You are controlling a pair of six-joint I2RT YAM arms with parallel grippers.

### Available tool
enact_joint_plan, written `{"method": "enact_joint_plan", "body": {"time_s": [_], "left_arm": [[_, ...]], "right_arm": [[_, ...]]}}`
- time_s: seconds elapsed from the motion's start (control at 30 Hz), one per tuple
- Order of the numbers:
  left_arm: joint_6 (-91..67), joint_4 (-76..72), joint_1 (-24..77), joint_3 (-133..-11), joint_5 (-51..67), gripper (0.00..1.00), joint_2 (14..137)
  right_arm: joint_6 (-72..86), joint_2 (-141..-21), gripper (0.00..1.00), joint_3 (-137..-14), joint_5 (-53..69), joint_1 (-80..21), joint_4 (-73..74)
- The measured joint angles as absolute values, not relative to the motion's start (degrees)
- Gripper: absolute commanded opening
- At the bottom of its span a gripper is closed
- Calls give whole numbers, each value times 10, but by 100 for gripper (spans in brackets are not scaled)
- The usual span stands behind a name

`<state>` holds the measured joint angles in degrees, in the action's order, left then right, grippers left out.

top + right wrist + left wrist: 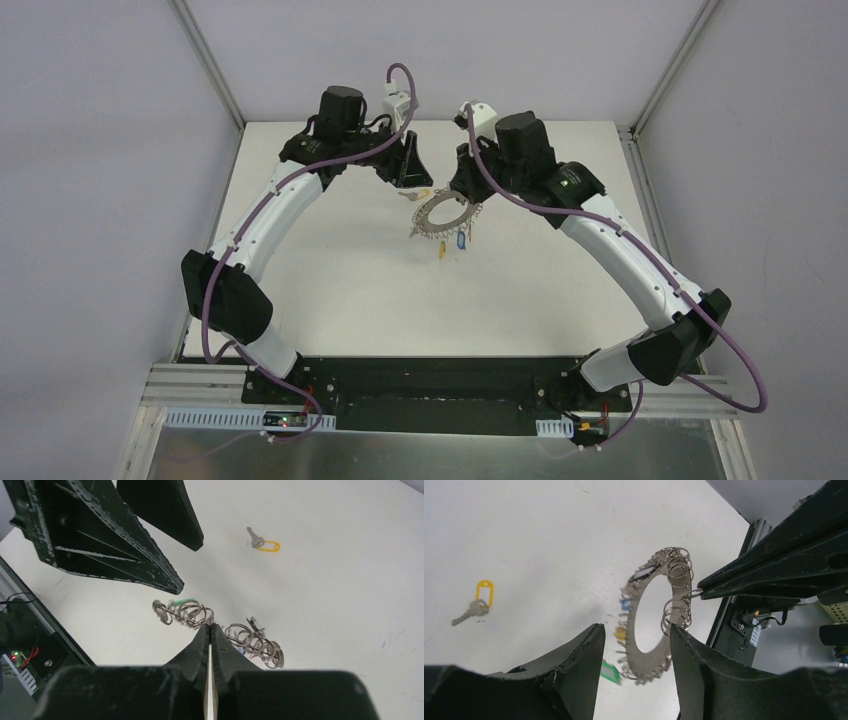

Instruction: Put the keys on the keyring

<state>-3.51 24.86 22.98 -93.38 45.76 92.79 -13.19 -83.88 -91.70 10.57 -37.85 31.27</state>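
The keyring point(447, 215), a flat grey ring fringed with wire loops and small keys, is held tilted above the table. My right gripper point(468, 190) is shut on a wire loop at its rim. In the right wrist view the fingertips point(210, 626) pinch one of the ring's wire loops point(186, 612). My left gripper point(412, 175) is open and empty just beside the ring. In the left wrist view point(636, 630) the ring point(650, 661) shows between its fingers. One loose key with a yellow tag point(415, 195) lies on the table apart from the ring point(476, 602) point(262, 542).
Green point(610, 671), blue point(460, 241) and yellow point(440, 250) tagged keys hang from the ring's lower side. The white table point(350, 290) has metal frame rails along its edges. The two grippers are close together at the table's far middle.
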Motion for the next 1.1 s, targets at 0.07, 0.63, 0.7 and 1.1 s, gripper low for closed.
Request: {"method": "enact_joint_plan", "body": {"time_s": [0.07, 0.63, 0.7, 1.1], "left_arm": [[-30, 249, 233, -934, 454, 50, 928], [36, 236, 248, -934, 467, 48, 950], [41, 232, 251, -934, 479, 48, 953], [121, 241, 255, -904, 531, 56, 938]], "right_arm": [[-133, -838, 0, -912, 79, -388, 313], [-157, -837, 0, -886, 13, -421, 312], [-162, -837, 0, -882, 22, -421, 312], [-175, -832, 0, -863, 134, -377, 312]]}}
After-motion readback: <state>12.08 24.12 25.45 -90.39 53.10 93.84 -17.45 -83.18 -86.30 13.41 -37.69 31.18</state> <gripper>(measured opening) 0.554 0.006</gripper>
